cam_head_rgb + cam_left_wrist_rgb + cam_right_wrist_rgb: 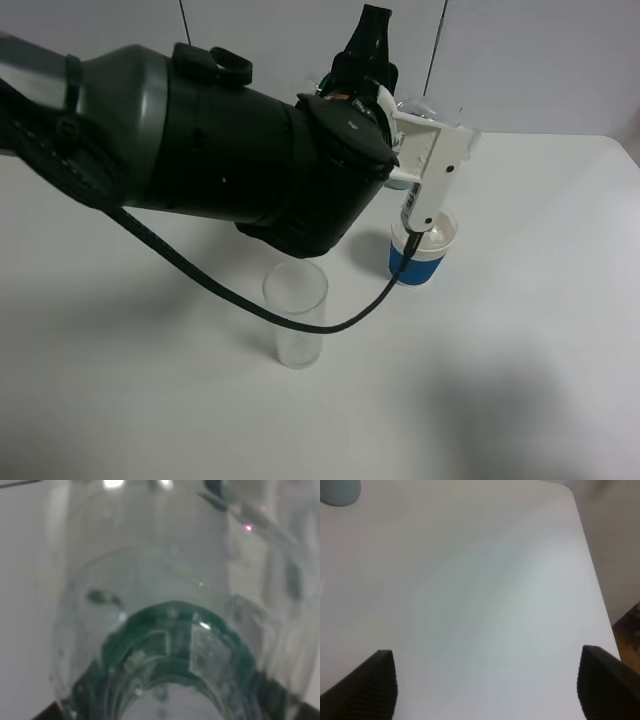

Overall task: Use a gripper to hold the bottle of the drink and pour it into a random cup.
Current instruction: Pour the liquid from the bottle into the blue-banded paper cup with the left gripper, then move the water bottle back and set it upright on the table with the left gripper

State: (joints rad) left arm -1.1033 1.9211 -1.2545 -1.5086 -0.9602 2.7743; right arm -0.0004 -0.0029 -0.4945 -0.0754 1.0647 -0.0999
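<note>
**Clear plastic bottle held up over the blue-banded cup**

Clear plastic fills the left wrist view: the bottle sits right against the lens, its wall blurred and spotted with droplets or glints. A green label curves across the near part of it. From the high camera only a small clear, rounded piece of the bottle shows. It is off the counter, just behind the white bracket and above the cup.

The left tool grips the bottle, though its fingers are mostly hidden. In the wrist view the bottle's long axis seems to run away from the camera. Neither the neck nor the mouth is visible, so which way it points cannot be told.

The cup is white with a wide blue band and a pale inside, and stands upright directly under the bracket. A tall clear glass stands upright nearer the camera, apart from the cup. The bulky black arm covers much of the scene and hides most of the bottle. Its black cable loops down across the front of the glass.

The right tool is wide open with nothing between its dark fingers. It is above bare counter, with a pale teal shape cut off at the view's edge.
</note>
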